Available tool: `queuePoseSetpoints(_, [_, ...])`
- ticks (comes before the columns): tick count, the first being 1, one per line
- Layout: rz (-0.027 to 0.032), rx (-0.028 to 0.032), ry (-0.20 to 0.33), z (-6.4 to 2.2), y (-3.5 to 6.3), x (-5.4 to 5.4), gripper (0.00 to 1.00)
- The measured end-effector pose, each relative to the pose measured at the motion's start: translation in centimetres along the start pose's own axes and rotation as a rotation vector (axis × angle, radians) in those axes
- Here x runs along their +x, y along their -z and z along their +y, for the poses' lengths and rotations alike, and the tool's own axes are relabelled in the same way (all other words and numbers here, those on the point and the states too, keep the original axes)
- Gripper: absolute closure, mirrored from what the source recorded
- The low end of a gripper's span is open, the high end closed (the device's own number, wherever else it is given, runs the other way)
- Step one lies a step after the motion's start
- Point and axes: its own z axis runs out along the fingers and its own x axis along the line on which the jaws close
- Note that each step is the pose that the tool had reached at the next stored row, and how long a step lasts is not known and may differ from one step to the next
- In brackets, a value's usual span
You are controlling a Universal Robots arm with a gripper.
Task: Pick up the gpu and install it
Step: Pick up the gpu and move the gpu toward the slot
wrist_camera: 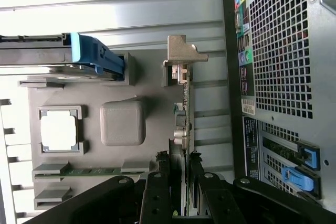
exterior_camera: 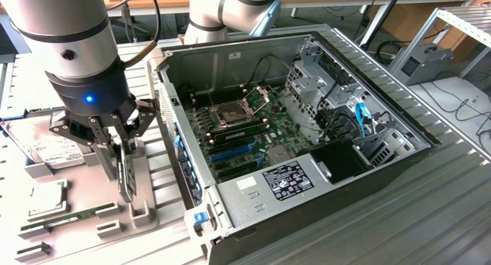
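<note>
Beside the computer case (exterior_camera: 368,179), at its 9 o'clock in the exterior view, the gpu (exterior_camera: 127,176) hangs from the gripper, clear above the grey holder (exterior_camera: 147,214). The gripper (exterior_camera: 123,153) is right above it. Its jaws are partly closed, with the card pinched between them (they look snug on both flat sides). The silver bracket (wrist_camera: 184,56) is at the end far from the fingers (wrist_camera: 163,182). To do this well, I think the carry to the case should go steady and slow, so the card does not knock the case or tip. The squeeze should be firm but gentle.
</note>
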Motion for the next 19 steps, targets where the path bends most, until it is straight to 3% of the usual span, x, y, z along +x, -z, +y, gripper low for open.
queuePoseSetpoints(19, [0.0009,-0.0103,0.0,0.0,0.2,-0.01,0.74])
